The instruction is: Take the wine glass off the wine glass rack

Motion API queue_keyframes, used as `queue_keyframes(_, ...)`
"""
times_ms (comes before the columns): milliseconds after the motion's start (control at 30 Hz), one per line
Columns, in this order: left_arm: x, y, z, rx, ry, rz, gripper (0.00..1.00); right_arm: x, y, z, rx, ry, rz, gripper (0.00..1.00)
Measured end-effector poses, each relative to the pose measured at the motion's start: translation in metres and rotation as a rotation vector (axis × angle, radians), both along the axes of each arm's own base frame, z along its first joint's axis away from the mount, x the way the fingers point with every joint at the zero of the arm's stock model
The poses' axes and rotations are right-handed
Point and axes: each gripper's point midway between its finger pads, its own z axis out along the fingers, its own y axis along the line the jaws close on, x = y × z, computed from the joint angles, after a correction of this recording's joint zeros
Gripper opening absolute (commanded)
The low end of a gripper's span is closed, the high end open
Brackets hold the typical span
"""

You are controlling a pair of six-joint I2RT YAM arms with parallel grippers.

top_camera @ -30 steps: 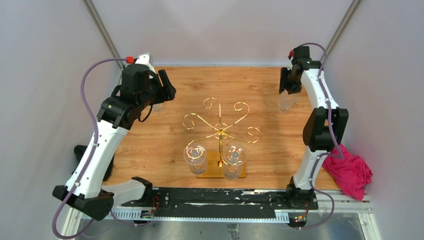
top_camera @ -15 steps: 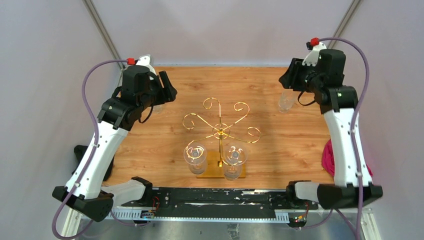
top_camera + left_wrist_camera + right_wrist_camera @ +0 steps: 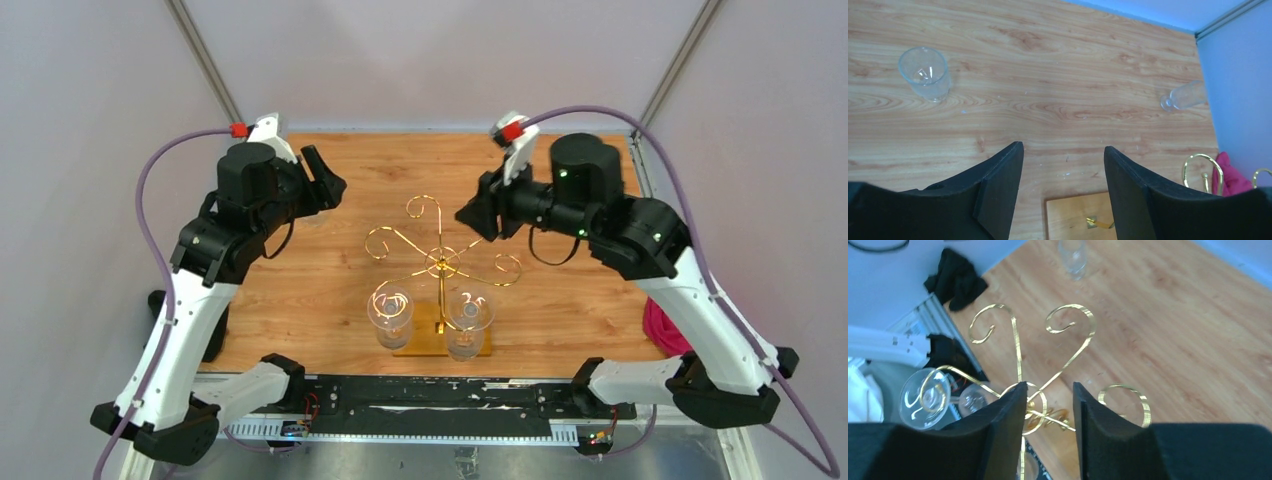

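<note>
The rack (image 3: 440,262) stands in the middle of the table (image 3: 560,300); two glasses hang from its wire arms on the side near the robot, the left glass (image 3: 390,312) and the right glass (image 3: 468,314), just beside each other; each one hangs upside down, foot up on the wire and bowl down, so its long line runs up and down; the other curly arms are bare

The right gripper (image 3: 465,218) hangs over the far right part of the rack, above the curls; its fingers are apart with a gap between them, and nothing is in the gap; in its wrist view the middle of the rack sits right under that gap, and both glasses show low and to the left; so from this gripper the glasses lie past the pole, toward the robot, and lower down; the right glass looks like the closer one

The left gripper (image 3: 330,175) is off at the far left, well apart from the rack; its fingers are spread wide and hold nothing; a loose glass (image 3: 925,74) stands on the wood in front of it, and a second glass (image 3: 1185,95) sits by the wall; a pink cloth (image 3: 665,325) lies at the right edge

I think the right arm is the one to go, since it is nearer; it would have to drop down and come toward the robot to reach a bowl or stem; the foot rests on the wire, so the glass likely must slide out along the wire, not get pulled straight down; the other glass is so close that it could get bumped
</note>
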Motion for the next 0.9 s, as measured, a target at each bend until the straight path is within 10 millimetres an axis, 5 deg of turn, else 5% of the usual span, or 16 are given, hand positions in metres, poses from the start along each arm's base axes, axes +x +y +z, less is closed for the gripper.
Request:
queue_keyframes(267,-0.018,0.005,0.02,-0.044,-0.063,-0.004,0.66,-0.033,0.05,-0.054,-0.207,0.041,0.124,0.55)
queue_keyframes(700,-0.019,0.005,0.019,-0.047,-0.059,-0.007,0.66,-0.043,0.053,-0.075,-0.304,0.029,0.1,0.53)
queue_keyframes(900,-0.021,0.005,0.018,-0.047,-0.06,-0.007,0.67,-0.052,0.059,-0.092,-0.345,0.041,0.099,0.43)
